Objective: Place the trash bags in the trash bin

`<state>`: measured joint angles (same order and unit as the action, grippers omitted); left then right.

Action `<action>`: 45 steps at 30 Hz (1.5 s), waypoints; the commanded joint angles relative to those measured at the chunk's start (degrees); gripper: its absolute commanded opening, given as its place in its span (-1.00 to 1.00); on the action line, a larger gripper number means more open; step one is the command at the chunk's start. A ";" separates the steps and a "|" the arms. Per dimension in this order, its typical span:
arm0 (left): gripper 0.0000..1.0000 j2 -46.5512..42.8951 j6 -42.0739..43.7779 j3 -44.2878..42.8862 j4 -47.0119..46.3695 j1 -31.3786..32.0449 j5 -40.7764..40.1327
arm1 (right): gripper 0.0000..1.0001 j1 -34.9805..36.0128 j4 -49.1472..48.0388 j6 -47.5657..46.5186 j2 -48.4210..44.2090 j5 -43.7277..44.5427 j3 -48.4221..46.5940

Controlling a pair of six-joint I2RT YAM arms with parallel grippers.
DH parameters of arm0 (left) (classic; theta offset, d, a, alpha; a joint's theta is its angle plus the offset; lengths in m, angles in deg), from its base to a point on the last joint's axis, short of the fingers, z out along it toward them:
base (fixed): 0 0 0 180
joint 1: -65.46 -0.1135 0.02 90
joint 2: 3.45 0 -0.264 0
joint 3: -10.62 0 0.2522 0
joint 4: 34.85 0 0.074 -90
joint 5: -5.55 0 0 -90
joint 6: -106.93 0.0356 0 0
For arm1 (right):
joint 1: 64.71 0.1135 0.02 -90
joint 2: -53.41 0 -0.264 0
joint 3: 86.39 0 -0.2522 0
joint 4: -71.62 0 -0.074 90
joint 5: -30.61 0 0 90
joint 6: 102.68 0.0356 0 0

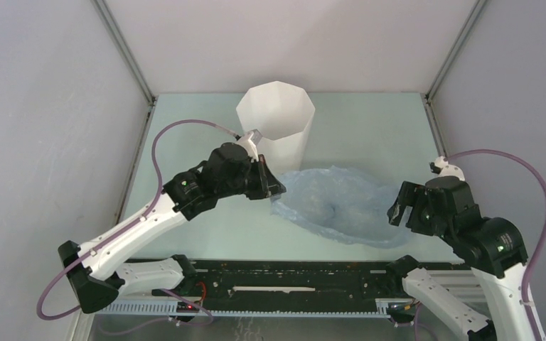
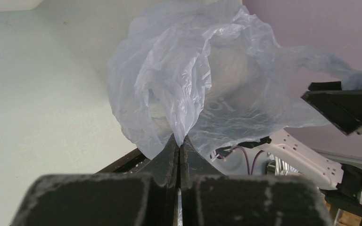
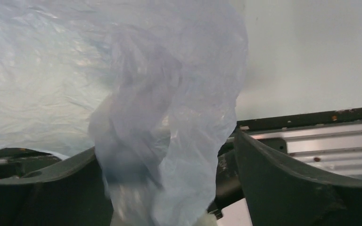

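Your left gripper (image 1: 279, 193) is clamped on the trash bag (image 1: 334, 202), which stretches mid-frame rightward to your right gripper (image 1: 398, 204), spread wide around loose film. The trash bin (image 1: 276, 117) sits just above the left one.

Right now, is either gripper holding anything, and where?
The left gripper pinches the bag by a gathered fold at its edge. The right gripper is open, film hanging loose inside.

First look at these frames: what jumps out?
The crumpled pale-blue bag spreads mid-table between both arms, on the near side of the white bin. The left gripper is shut on a pinch of its film; the right gripper stands open with film draped between its fingers.
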<state>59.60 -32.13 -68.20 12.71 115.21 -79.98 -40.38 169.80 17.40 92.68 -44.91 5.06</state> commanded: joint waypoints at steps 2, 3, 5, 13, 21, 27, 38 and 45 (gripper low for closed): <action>-0.95 -1.27 -2.03 -1.06 -5.06 0.34 3.56 | 0.35 -0.28 -7.89 -2.79 -2.29 1.46 5.56; -0.95 -1.57 -2.31 -0.78 -6.12 0.34 4.32 | 0.03 -0.26 -9.53 -2.91 -2.73 -0.48 6.13; -0.96 -1.97 -2.61 -0.37 -9.91 0.41 6.38 | -0.54 -0.26 -12.41 -2.46 -3.38 -3.82 6.47; -1.00 2.23 2.49 -16.08 -21.59 8.25 13.39 | -1.00 -0.33 -25.52 -3.68 -5.97 -27.02 -15.46; -1.00 10.68 12.44 -47.03 -15.27 9.66 7.64 | -1.00 -0.42 -50.34 4.67 3.06 -41.08 -25.16; -1.00 9.39 27.29 -59.60 -8.96 9.57 -14.72 | -1.00 -0.43 -71.44 14.46 13.77 -45.27 -26.33; -1.00 8.68 33.17 -61.96 -10.28 -6.93 -19.21 | -1.00 1.98 -80.52 19.18 33.11 -46.70 -36.85; -1.00 15.59 29.67 -71.27 -10.16 -15.41 -11.55 | -1.00 2.38 -76.71 18.43 40.18 -46.52 -43.79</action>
<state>71.69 -1.05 -135.61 2.24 102.80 -96.61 -38.47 94.11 35.65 132.13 -90.90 -34.46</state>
